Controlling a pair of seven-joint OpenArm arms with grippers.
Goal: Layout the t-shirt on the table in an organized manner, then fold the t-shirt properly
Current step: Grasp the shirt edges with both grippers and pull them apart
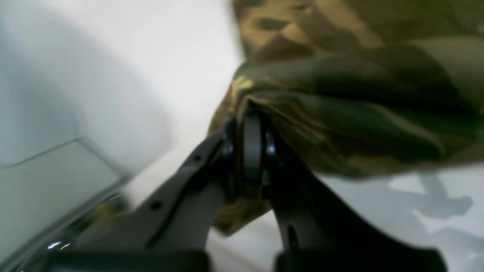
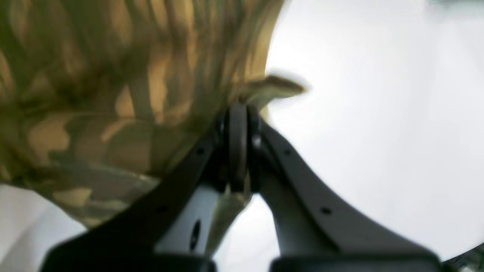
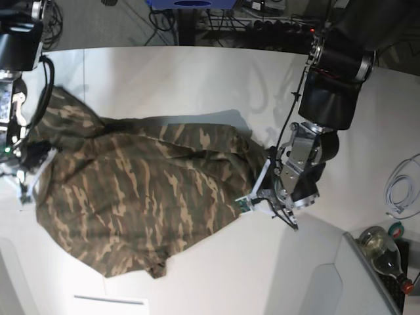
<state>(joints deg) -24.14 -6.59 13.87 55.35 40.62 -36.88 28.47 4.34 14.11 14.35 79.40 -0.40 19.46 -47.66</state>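
A camouflage t-shirt [image 3: 141, 197] in olive, brown and tan lies stretched across the middle of a white bench [image 3: 197, 79], held at its two side edges by a pair of robot arms. The cloth is spread wide but not flat: ridges and folds run across it, one corner bunches up toward the far left of the base view, and a small flap hangs down at the near hem.

The left gripper [image 1: 251, 113], on the right of the base view, has its jaws clenched on a gathered fold of the shirt's edge; the left wrist view shows the fabric pinched between the black fingertips and bulging out to the right above the bench, with its shadow cast on the white surface beneath. The right gripper [image 2: 238, 109], on the left of the base view, likewise has its jaws clamped on the opposite edge, a small tongue of cloth poking out past the fingertips in the right wrist view, which is blurred.

Beyond the shirt, a grey box corner [image 3: 348, 275] sits at the bench's near right. Just past it stand a glass bottle [image 3: 384, 249] and a coiled white cable [image 3: 400, 190]. Dark cables and equipment [image 3: 262, 23] crowd the floor behind the bench's far edge.
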